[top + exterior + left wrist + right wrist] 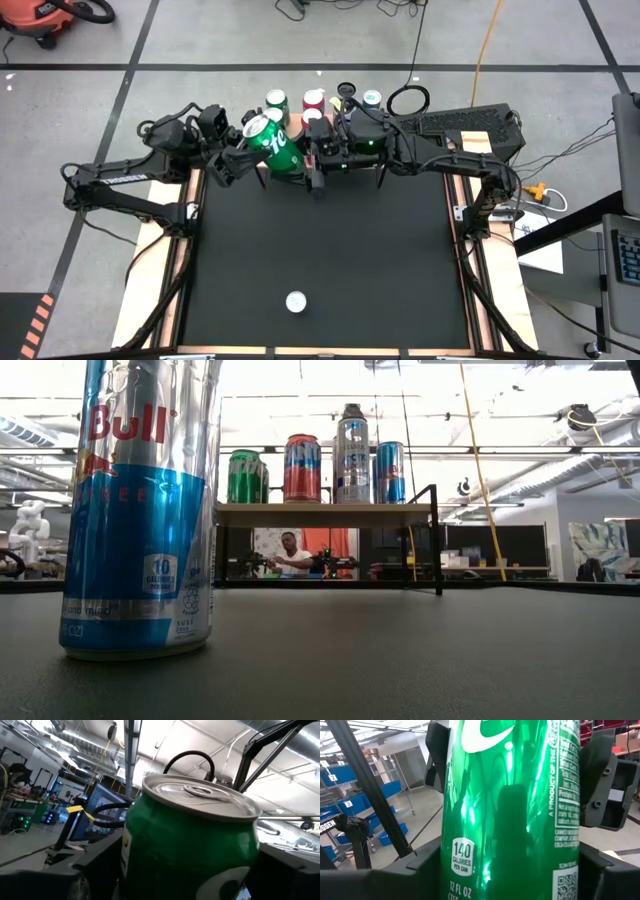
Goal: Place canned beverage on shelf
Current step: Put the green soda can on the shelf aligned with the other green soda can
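1. My left gripper (248,150) is pinching the tilted, shiny green aluminium drink can (280,148) near its top end. In the right wrist view its fingers (436,755) sit against both sides of the can's upper body.
2. My right gripper (306,160) is pressed onto the same can lower down. Its own dark fingers (417,865) flank the printed label (the "140 calories" mark sits between them).
3. So the can hangs in the air between the two arms, with both claws closed on it. Its silver lid (200,795) leans towards the left arm, and its base points towards the right arm.
4. From above, the can is at the far edge of the matte black table (320,240), just beside the cans already stored there.
5. The small light-wood shelf on thin black metal legs (320,514) stands at that far edge. It carries at least six upright cans:
   - two green cans (245,475)
   - two red cans (302,468)
   - a taller silver can (352,455)
   - a blue can (390,472)
6. Well apart, near the front edge, a blue-and-silver Red Bull can (140,510) stands upright on the table (it looms large in the low view).
7. Beyond the shelf legs, a person in a white top (291,555) sits in the room behind.
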Action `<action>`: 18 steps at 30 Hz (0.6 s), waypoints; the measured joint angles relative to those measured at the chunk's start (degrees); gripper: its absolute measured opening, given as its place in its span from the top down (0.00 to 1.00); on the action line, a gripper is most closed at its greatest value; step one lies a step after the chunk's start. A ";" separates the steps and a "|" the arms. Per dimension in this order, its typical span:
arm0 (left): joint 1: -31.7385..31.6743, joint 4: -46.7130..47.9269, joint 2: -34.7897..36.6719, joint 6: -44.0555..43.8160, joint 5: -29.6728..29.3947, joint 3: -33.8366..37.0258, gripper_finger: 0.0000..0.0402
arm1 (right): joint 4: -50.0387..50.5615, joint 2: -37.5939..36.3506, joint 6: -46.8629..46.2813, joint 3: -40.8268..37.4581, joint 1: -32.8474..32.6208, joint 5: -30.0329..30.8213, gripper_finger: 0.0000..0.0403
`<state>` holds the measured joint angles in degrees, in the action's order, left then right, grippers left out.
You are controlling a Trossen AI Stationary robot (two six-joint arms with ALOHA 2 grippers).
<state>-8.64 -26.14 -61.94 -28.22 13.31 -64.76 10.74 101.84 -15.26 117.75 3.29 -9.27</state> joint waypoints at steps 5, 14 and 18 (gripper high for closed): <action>-0.02 0.22 0.14 0.53 -0.24 0.05 0.18 | -0.07 0.00 -0.48 0.00 -0.02 -0.01 0.31; -0.02 0.63 0.14 -0.23 -0.25 0.05 0.19 | 1.42 -0.01 -3.32 0.06 0.04 -0.30 0.26; 0.00 0.76 0.14 0.04 -0.14 0.09 0.20 | 4.58 -0.54 -6.03 0.15 0.15 -1.54 0.19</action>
<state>-8.64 -25.38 -61.80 -28.17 13.17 -64.66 15.33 101.30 -21.29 117.91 3.44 -10.81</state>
